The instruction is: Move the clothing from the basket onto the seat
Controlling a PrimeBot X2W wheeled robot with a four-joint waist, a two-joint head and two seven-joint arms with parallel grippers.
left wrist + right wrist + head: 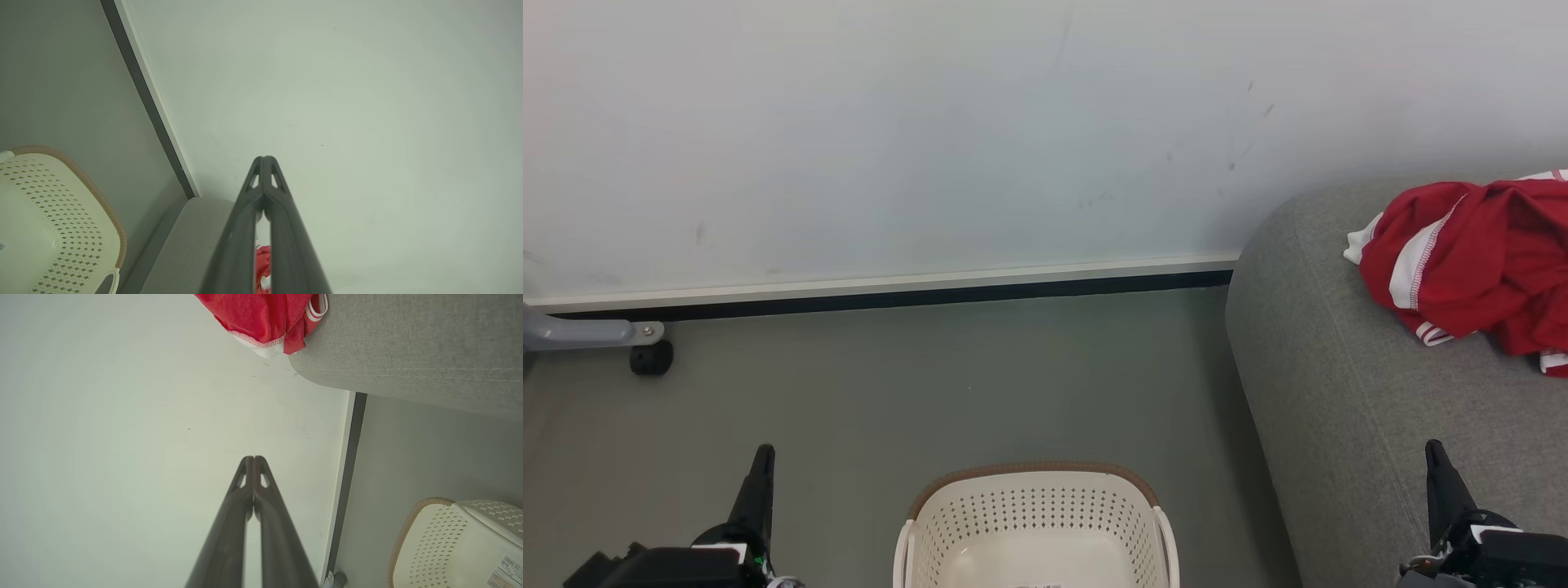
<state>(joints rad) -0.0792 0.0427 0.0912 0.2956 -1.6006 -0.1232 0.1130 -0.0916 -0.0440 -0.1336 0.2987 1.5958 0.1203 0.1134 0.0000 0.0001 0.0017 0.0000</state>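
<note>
Red clothing [1470,261] lay heaped on the seat [1339,408], far right; basket [1029,510] on the floor [931,392], near centre.
The left gripper [762,457] hung over the floor left of the basket, fingers [245,228] clenched tip to tip, gripping nothing. The right gripper [1435,453] sat over the seat's near part, well apart from the clothing, likewise clenched on nothing. Basket stood just left of the seat's rounded end, pale bottom and a label [504,571] showing. Grey leg [580,333] with black caster [651,357] at far left, by the wall [931,122].

Plain living-room-like setup, grey sofa [1339,392], laundry basket [1033,508]; bare white wall [931,122], grey floor [931,384]
</note>
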